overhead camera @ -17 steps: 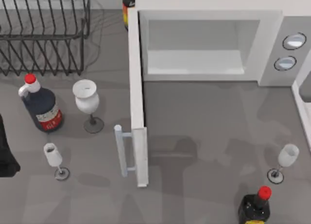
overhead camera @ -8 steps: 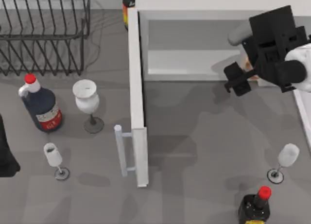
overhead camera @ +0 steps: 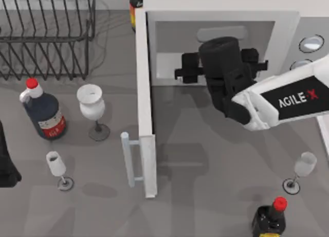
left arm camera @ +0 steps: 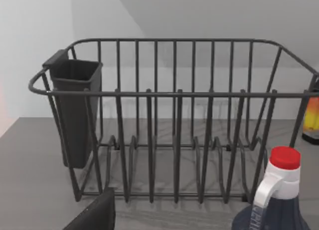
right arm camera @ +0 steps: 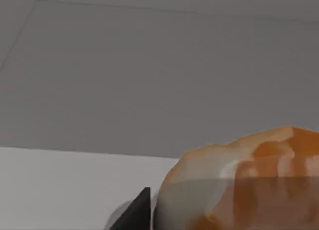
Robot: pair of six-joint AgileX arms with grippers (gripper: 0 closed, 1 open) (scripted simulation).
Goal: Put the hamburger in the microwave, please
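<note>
1. Top view: the microwave (overhead camera: pixel 288 26) stands at the 12 to 1 o'clock part of the bench (overhead camera: pixel 216 160), its cavity facing 6 o'clock. Its door (overhead camera: pixel 144 103) is swung fully out toward 6 o'clock, with the bar handle (overhead camera: pixel 127 160) on the 9 o'clock face. The right arm (overhead camera: pixel 288 101) reaches in from 3 o'clock, and the right claw (overhead camera: pixel 193 72) sits at the cavity mouth, just above the cavity floor. The open door walls the cavity off from everything on the left.
2. Left of the door stand a dark wire dish rack (overhead camera: pixel 46 36) at 11 o'clock, a dark bottle with a red cap (overhead camera: pixel 43 113), a large white wine glass (overhead camera: pixel 92 108) and a small glass (overhead camera: pixel 57 169). Another bottle (overhead camera: pixel 135 5) stands behind the door hinge. At 5 o'clock are a glass (overhead camera: pixel 300 170) and a red-capped bottle (overhead camera: pixel 270 219), both well apart from the arm.
3. Left wrist view: the rack with its dark cutlery cup (left arm camera: pixel 75 110) lies ahead, and the red-capped bottle is close by. I cannot tell how the left claw is set.
4. Right wrist view: the hamburger (right arm camera: pixel 244 185) is seen close up, with a dark finger (right arm camera: pixel 137 212) of the claw beside it, above the white cavity floor and before the grey back wall. Whether the claw is gripping it cannot be told.
</note>
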